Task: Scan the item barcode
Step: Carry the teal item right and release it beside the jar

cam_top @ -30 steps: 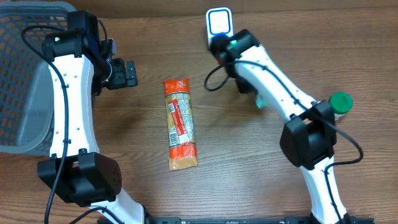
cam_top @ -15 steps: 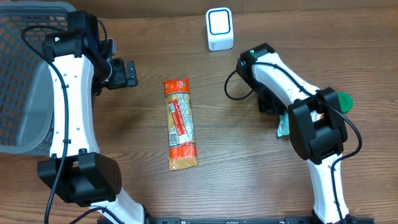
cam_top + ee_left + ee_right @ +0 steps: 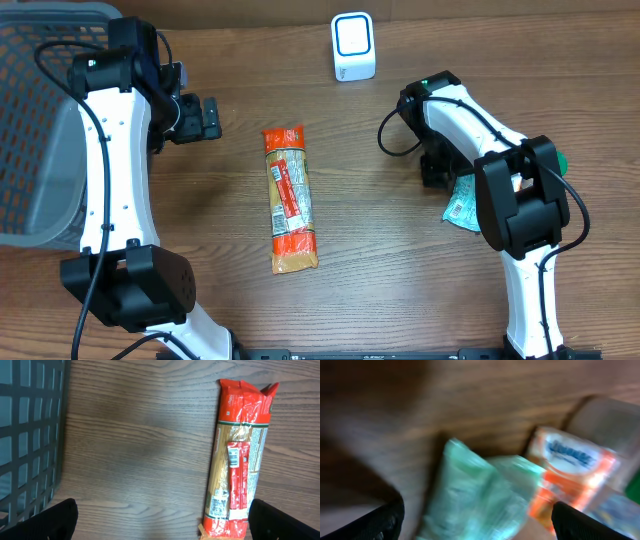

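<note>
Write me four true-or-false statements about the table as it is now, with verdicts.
1. The pasta packet lies flat in the middle of the table. True.
2. The scanner sits inside the basket. False: it stands on the table, apart from the basket.
3. The left fingers grip the pasta packet. False: they stand wide open, clear of the packet.
4. A green pouch lies on the table beside the right arm. True.

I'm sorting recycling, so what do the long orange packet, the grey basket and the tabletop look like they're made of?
Orange packet: thin glossy plastic film, going by its crimped ends and sheen. Grey basket: likely moulded plastic, matte, with an open lattice wall. Tabletop: wood or wood-look laminate; grain shows, but which is unclear.
</note>
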